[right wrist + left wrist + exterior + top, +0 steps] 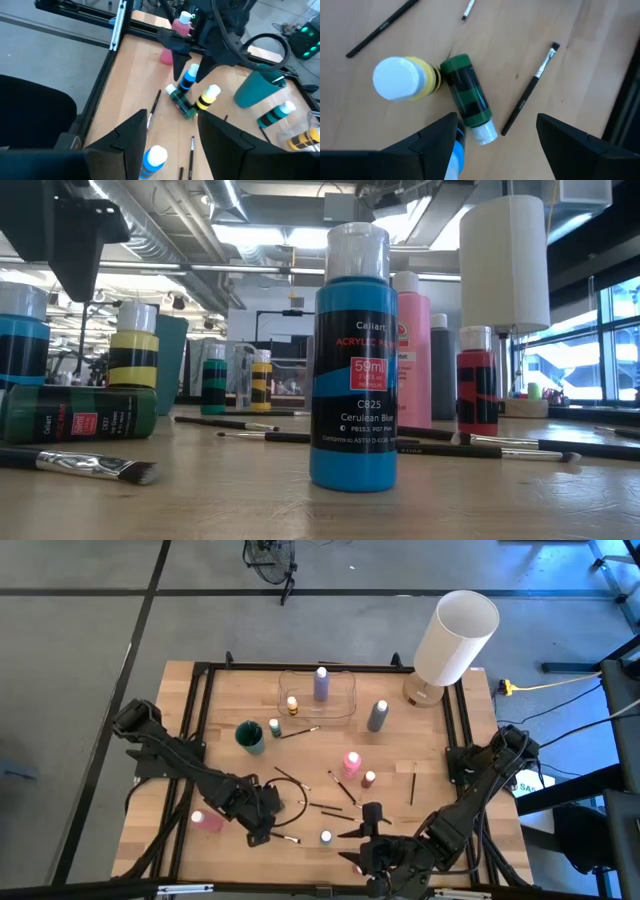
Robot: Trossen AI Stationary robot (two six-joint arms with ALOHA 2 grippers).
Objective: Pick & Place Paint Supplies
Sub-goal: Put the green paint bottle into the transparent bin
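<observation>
My left gripper (262, 822) hangs open over a cluster near the table's front. An upright blue bottle (189, 80) shows beside one finger (454, 156). Close by, a green bottle (468, 95) lies on its side and a yellow white-capped bottle (402, 80) stands. My right gripper (352, 846) is open at the near edge, pointing toward another blue bottle (326, 837), (152, 160), apart from it. Several dark-handled brushes (529, 91) lie flat on the wood. My left gripper comes from above with the blue bottle's white cap end (455, 150) close against the inner side of one finger (437, 137). I cannot tell whether they touch. The bottle stands upright on the table.
A clear tray (345, 700) at the far side holds a purple bottle (321, 683) and a yellow one (292, 705). Also standing about are a teal cup (249, 735), a grey bottle (377, 715), pink bottles (351, 762) and a big white lamp (455, 637). One pink bottle (207, 820) stands at the left.
</observation>
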